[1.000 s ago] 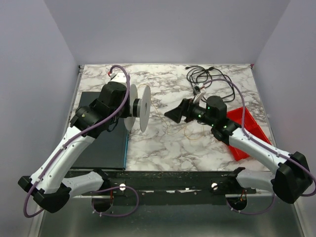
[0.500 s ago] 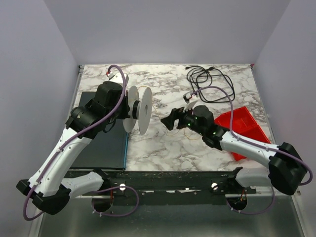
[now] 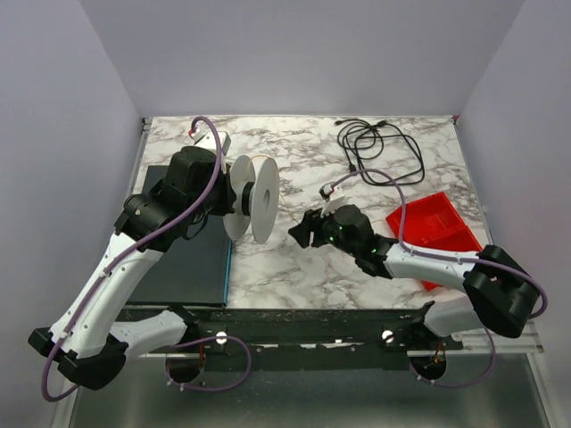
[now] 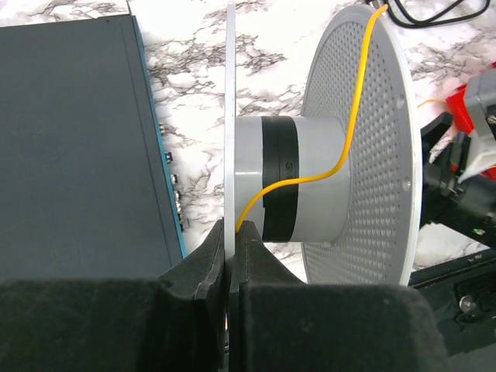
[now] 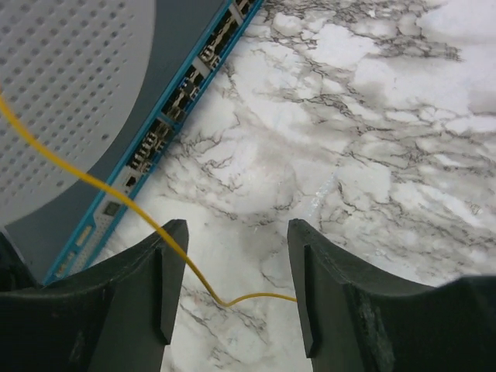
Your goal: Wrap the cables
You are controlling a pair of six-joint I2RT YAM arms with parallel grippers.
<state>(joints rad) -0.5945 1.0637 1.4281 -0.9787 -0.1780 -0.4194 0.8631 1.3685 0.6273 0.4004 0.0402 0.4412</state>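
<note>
With the left gripper (image 4: pixel 230 232) pinched shut on the thin side plate of the white spool (image 4: pixel 310 178), close the open right gripper (image 5: pixel 236 232) softly on the yellow wire (image 4: pixel 357 101) between its fingers, no tugging, leaving the black cables (image 3: pixel 366 140) far behind the spool, off to its right.

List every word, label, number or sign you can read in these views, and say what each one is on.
No text is legible in any view.
The black band on the hub of the white spool: a faint raised mark, too small to read.
The port strip of the dark box: tiny markings, blurred.
The small white tag seen from above: too small to read.
</note>
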